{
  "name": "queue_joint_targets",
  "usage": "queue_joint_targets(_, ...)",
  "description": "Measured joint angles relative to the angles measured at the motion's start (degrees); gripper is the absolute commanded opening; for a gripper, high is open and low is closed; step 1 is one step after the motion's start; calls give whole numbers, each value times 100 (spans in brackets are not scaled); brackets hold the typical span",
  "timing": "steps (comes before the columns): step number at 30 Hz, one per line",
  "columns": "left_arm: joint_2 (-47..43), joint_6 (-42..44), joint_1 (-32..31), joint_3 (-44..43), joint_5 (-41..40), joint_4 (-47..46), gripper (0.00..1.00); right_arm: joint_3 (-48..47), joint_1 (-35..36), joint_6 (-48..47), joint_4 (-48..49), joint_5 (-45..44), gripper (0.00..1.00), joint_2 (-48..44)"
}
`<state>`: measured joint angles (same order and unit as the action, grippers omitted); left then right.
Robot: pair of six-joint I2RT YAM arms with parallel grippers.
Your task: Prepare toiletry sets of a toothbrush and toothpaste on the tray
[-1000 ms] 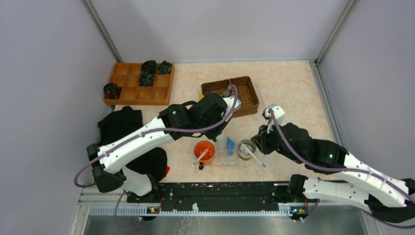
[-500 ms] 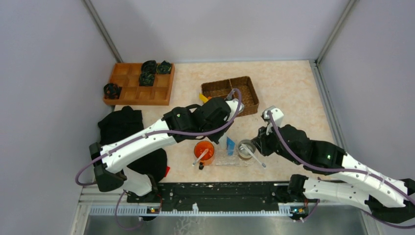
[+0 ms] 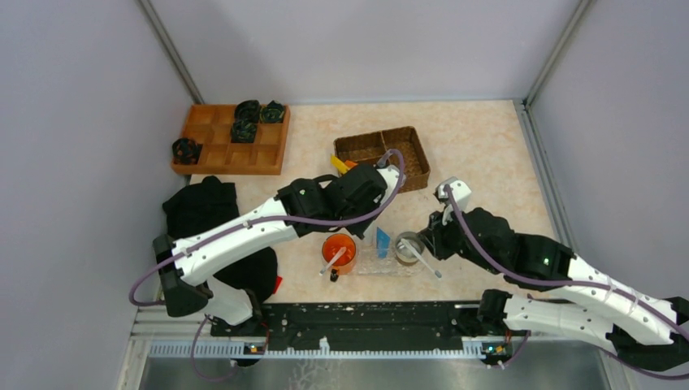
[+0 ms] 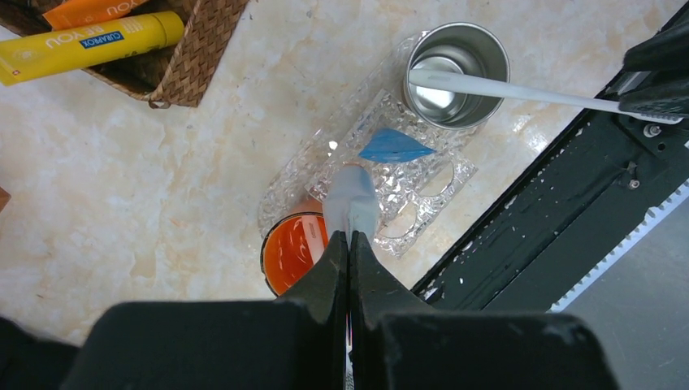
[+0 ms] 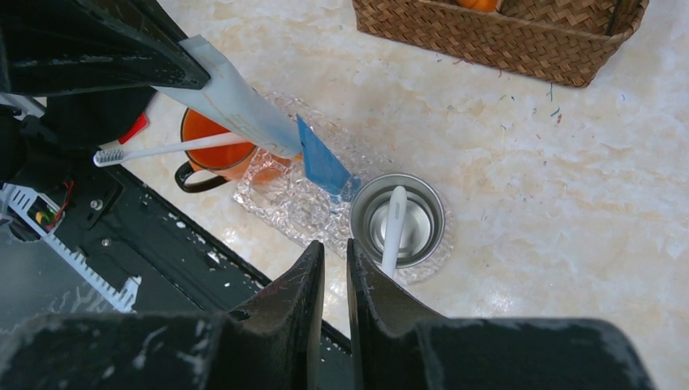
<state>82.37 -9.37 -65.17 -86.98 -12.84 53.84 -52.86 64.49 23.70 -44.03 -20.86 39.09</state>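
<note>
My left gripper (image 3: 374, 218) (image 4: 349, 236) is shut on the flat end of a pale tube (image 4: 352, 201) that hangs just above the clear bumpy tray (image 3: 370, 265) (image 4: 286, 180). The tube also shows in the right wrist view (image 5: 244, 101). On the tray stand an orange mug (image 3: 339, 251) with a white toothbrush (image 5: 162, 149) in it and a steel cup (image 3: 409, 246) with another toothbrush (image 5: 392, 226). My right gripper (image 3: 435, 231) (image 5: 335, 248) is empty, jaws almost together, just right of the steel cup (image 5: 398, 218).
A wicker basket (image 3: 406, 158) (image 4: 195, 57) behind the tray holds a yellow tube (image 4: 89, 45) and an orange tube (image 4: 89, 10). An orange wooden compartment tray (image 3: 231, 140) stands at the back left. Black cloth (image 3: 199, 213) lies at left. The black rail (image 3: 366, 321) runs along the near edge.
My left arm has moved toward the near side with the tube, uncovering the basket's front corner. The right arm has barely moved.
</note>
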Motion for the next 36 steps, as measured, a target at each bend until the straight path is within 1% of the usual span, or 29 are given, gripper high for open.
queue_joint_targets(3, 37, 0, 0, 90, 2, -15, 1, 0, 0, 4, -2, 2, 16, -39)
queue_joint_targets(8, 85, 0, 0, 164, 7, -39, 13, 72, 0, 15, 4, 17, 16, -85)
queue_joint_targets(11, 87, 0, 0, 170, 7, -85, 18, 85, 0, 15, -11, 35, 16, -85)
queue_joint_targets(18, 122, -2, 0, 326, 4, -249, 38, 85, 0, 13, -11, 61, 16, -79)
queue_joint_targets(27, 367, -155, 0, 350, -190, -203, 45, 85, 0, 13, -11, 85, 16, -74)
queue_joint_targets(29, 356, -199, 0, 286, -317, -157, 52, 85, 0, 15, -11, 92, 18, -68)
queue_joint_targets(31, 297, -240, 0, 219, -487, -142, 60, 85, 0, 11, -2, 101, 21, -42)
queue_joint_targets(33, 125, -284, 0, 151, -798, -140, 70, 81, 0, -4, 35, 94, 35, 39)
queue_joint_targets(34, 2, -310, 2, 127, -990, -160, 77, 66, 0, -24, 57, 92, 37, 129)
queue_joint_targets(36, -334, -398, 55, 87, -1379, -219, 85, -101, 0, -162, 94, 42, 39, 457)
